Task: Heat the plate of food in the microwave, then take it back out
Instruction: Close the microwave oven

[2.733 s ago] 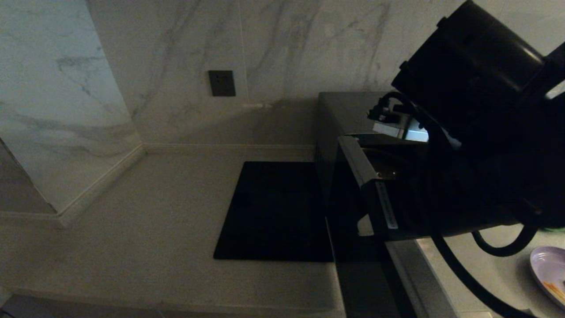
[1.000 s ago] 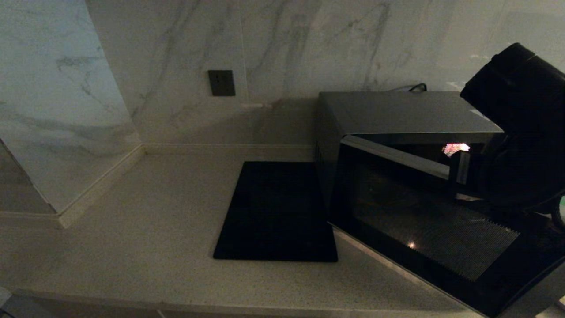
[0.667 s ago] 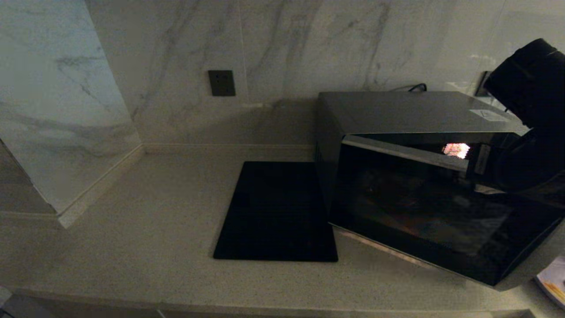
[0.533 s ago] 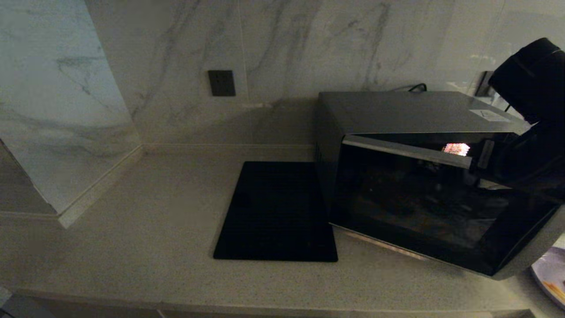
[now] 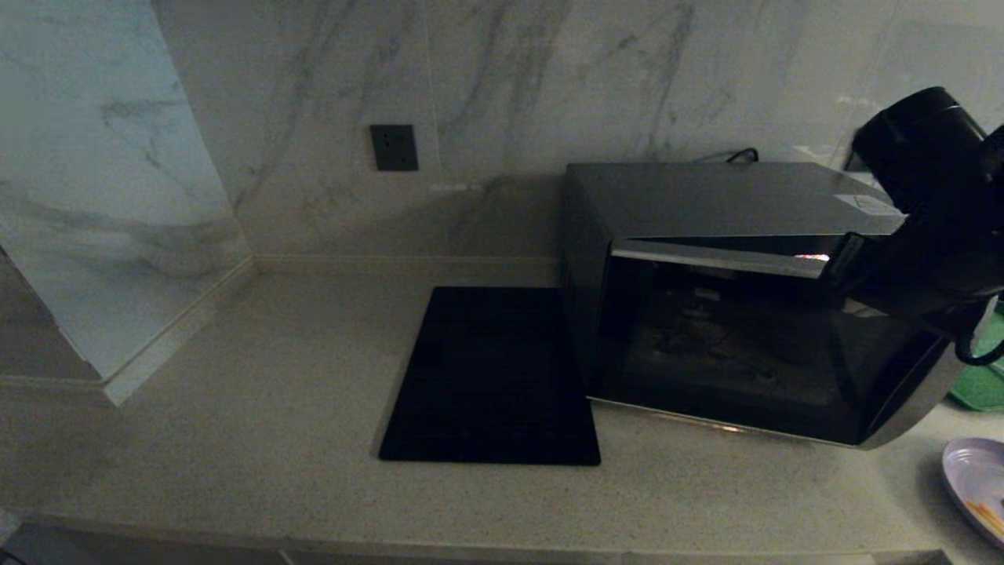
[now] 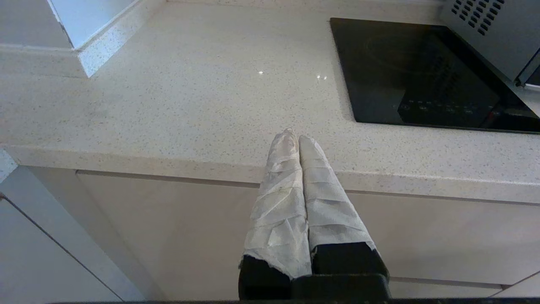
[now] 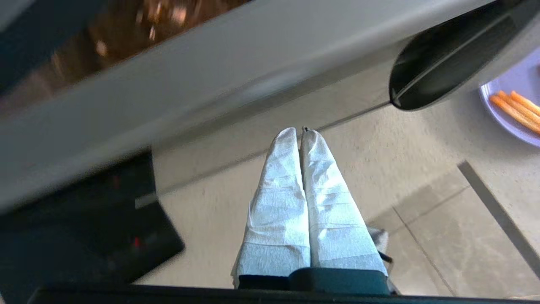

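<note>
The microwave (image 5: 729,196) is silver-grey with a dark glass door and silver trim; beside it lies a flat black slab (image 5: 490,377); the counter (image 5: 259,408) is pale beige with fine speckles; the wall (image 5: 510,86) is white marble with grey veins, bearing a dark square plate (image 5: 394,147); at the counter's right edge sit a lilac plate (image 5: 973,479) with orange sticks and a green tray (image 5: 980,377); both grippers' fingers (image 6: 295,190) are wrapped in white.

Plate of food (image 5: 975,486) cut by frame edge; microwave (image 7: 236,80) blurred.
</note>
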